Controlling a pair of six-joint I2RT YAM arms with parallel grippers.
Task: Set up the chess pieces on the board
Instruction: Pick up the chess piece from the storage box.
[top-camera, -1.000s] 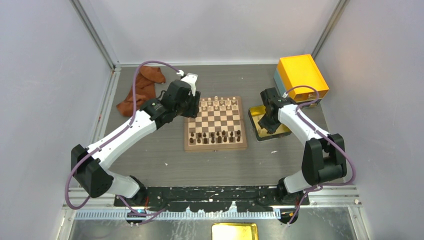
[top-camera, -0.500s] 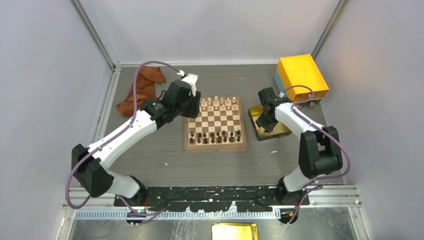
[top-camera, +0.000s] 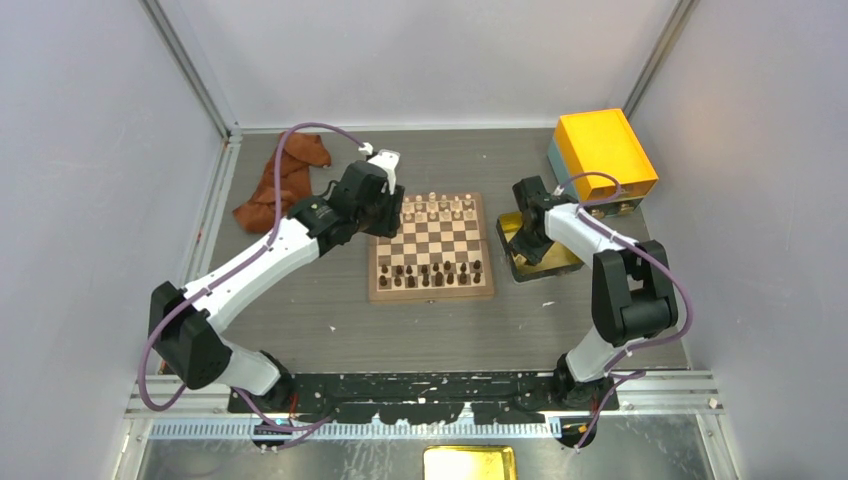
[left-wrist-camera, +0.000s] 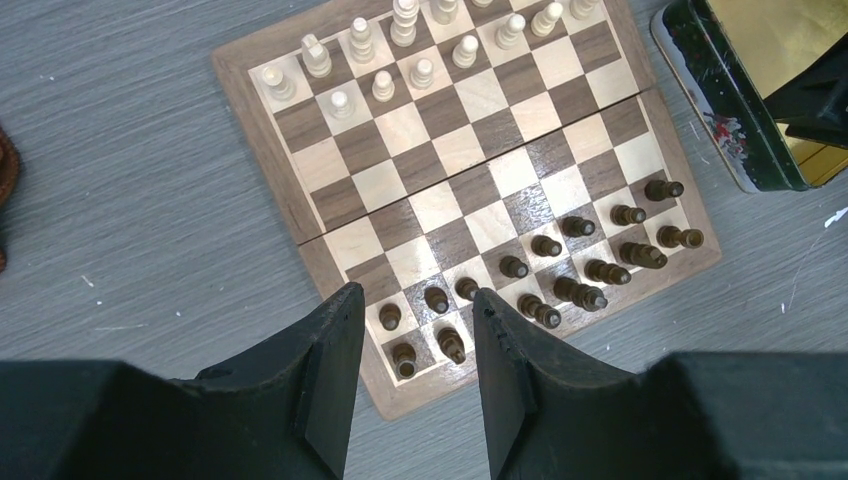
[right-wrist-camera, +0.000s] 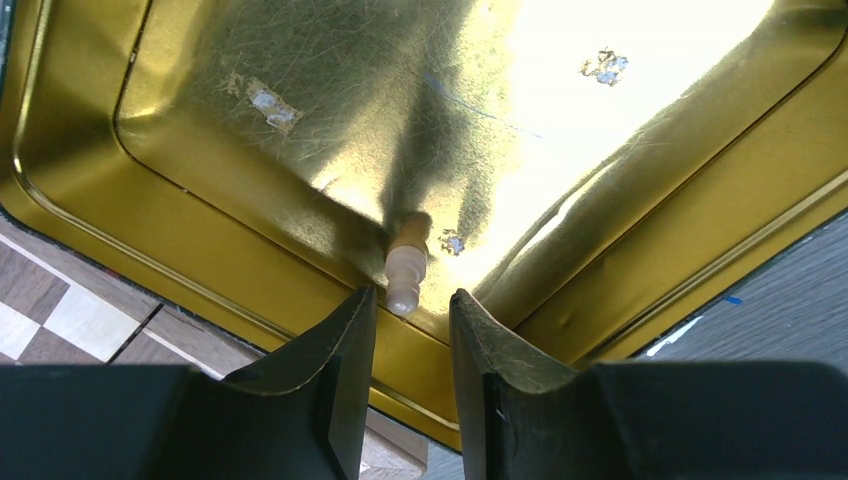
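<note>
Chess pieces (left-wrist-camera: 316, 55): a lone cream piece (right-wrist-camera: 407, 262) lies in the tray (right-wrist-camera: 200, 150); right gripper (right-wrist-camera: 410, 296) has swung over it, part-open, empty; left gripper (left-wrist-camera: 417, 293) likewise part-open and empty, but above the board.

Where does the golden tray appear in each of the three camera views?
Top external: golden tray just right of the board.
Left wrist: top right corner, beside the board.
Right wrist: fills most of the picture.
Shared landmark: the board, bottom left in that view.
</note>
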